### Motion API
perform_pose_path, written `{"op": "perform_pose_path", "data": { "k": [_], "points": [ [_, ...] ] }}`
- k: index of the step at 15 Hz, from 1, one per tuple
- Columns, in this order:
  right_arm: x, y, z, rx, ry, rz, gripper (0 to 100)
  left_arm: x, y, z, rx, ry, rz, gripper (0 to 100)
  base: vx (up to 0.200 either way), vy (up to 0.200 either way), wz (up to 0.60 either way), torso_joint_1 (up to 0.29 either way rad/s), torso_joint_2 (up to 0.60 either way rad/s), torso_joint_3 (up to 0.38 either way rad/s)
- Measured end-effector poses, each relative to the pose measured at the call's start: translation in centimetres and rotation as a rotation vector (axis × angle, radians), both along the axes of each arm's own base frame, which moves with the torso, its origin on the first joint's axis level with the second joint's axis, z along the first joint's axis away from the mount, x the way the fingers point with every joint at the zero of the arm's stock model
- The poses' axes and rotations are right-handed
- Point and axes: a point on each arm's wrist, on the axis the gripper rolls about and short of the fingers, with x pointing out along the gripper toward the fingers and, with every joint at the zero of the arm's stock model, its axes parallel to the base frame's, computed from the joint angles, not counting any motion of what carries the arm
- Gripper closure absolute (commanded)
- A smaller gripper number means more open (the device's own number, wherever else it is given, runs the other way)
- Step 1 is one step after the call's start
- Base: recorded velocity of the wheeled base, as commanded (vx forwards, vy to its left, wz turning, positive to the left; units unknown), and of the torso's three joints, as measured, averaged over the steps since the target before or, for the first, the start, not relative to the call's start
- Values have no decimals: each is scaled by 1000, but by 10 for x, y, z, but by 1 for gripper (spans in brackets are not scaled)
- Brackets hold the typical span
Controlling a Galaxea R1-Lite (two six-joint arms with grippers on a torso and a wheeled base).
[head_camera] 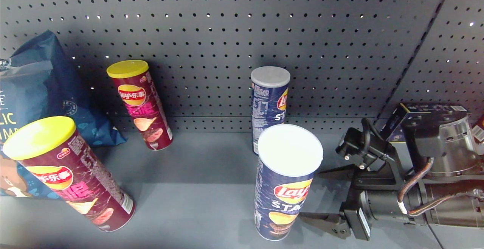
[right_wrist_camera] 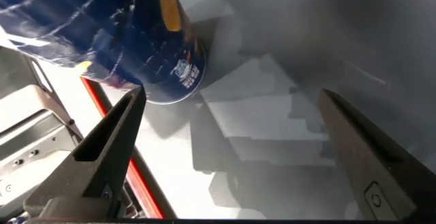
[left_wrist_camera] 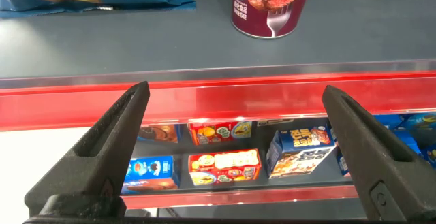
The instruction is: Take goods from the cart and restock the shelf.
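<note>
At the far left of the grey metal shelf (head_camera: 196, 199), a dark blue crinkled snack bag (head_camera: 38, 86) leans against the perforated grey back panel (head_camera: 234, 25). Just in front of it, near the shelf's front edge, stands a maroon cardboard chip can with a yellow plastic lid (head_camera: 72, 177). The left hand (left_wrist_camera: 235, 91) hangs before the shelf's red front rail (left_wrist_camera: 218, 105), its fingers wide apart and holding nothing. Below the rail, small colourful snack boxes (left_wrist_camera: 225, 166) sit on a lower level. A second maroon can with a yellow lid (head_camera: 141, 105) stands farther back, close to the panel. Toward the middle, a dark blue chip can with a grey lid (head_camera: 269, 105) stands at the back. A dark blue chip can with a white lid (head_camera: 285, 188) stands upright just in front of it. The right hand (head_camera: 315, 195) sits just to the right of that front can, fingers spread and gripping nothing. Behind the right arm, a dark box (head_camera: 412, 111) rests against the panel.
</note>
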Motion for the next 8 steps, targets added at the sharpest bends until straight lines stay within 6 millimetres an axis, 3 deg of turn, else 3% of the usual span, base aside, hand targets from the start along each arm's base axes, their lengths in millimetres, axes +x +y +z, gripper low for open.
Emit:
{"op": "perform_pose_path", "data": {
  "k": [8],
  "points": [
    [2,4,0,0,0,9,0,0,0,0,0,0,0,0,0,0,0,0,0,0]
  ]
}}
